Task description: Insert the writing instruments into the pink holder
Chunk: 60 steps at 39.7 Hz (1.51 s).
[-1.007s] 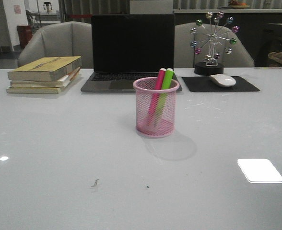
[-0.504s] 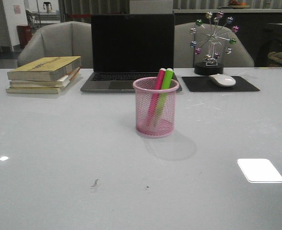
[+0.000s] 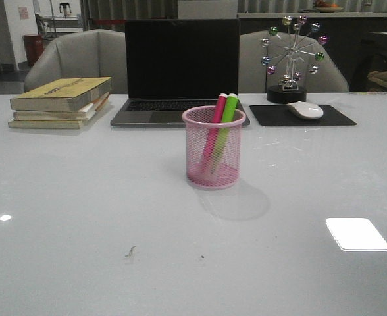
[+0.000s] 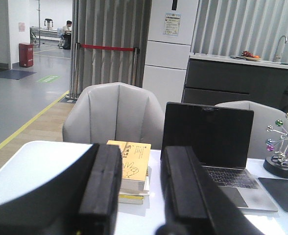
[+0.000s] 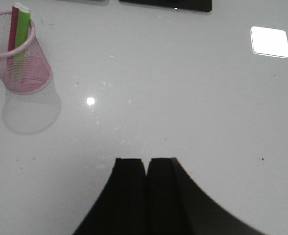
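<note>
The pink holder (image 3: 214, 147) stands upright mid-table in front of the laptop. Inside it lean a hot pink marker (image 3: 215, 125) and a lime green marker (image 3: 227, 117), their tops poking above the rim. The right wrist view shows the same holder (image 5: 21, 63) with both markers (image 5: 19, 27) in it, far from my right gripper (image 5: 146, 161), which hangs shut and empty over bare table. My left gripper (image 4: 141, 152) is open with nothing between its fingers, raised and facing the books and laptop. Neither gripper appears in the front view.
A stack of books (image 3: 60, 102) lies at the back left. A dark laptop (image 3: 180, 69) sits behind the holder. At the back right are a mouse (image 3: 305, 110) on a black pad (image 3: 302, 116) and a ball ornament (image 3: 289, 59). Grey chairs stand behind the table.
</note>
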Tool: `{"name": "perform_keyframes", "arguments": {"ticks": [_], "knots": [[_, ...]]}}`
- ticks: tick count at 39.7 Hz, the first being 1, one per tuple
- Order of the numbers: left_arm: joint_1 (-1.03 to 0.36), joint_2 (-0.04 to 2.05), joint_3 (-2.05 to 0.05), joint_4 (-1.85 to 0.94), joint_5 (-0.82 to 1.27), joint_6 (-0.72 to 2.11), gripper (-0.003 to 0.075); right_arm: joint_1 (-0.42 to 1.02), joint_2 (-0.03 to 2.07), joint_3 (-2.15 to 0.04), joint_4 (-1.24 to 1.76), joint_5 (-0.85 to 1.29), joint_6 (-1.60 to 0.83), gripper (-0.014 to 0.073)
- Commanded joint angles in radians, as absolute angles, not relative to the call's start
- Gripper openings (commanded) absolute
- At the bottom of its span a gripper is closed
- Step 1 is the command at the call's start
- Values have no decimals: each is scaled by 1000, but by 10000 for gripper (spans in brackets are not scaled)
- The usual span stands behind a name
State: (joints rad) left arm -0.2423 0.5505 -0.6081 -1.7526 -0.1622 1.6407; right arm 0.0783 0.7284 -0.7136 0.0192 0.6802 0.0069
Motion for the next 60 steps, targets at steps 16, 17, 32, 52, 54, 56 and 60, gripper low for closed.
{"name": "perform_keyframes", "arguments": {"ticks": [16,17,32,52,54,56,60], "knots": [[-240,552,-636,-1749,-137,1634,290,73,724,-744,29,592,0,27],[-240,552,-636,-1749,-137,1634,290,73,724,-744,29,591,0,27],[-240,552,-636,-1749,-137,1634,290,78,656,-744,52,584,0,27],[-240,552,-636,-1749,-137,1634,290,75,210,-524,20,321,0,29],[-240,552,-636,-1749,-137,1634,290,75,160,-479,20,295,0,29],[-240,552,-636,-1749,-137,1634,290,74,120,-450,20,282,0,29],[-240,552,-636,-1749,-137,1634,290,73,31,-388,20,264,0,29]]}}
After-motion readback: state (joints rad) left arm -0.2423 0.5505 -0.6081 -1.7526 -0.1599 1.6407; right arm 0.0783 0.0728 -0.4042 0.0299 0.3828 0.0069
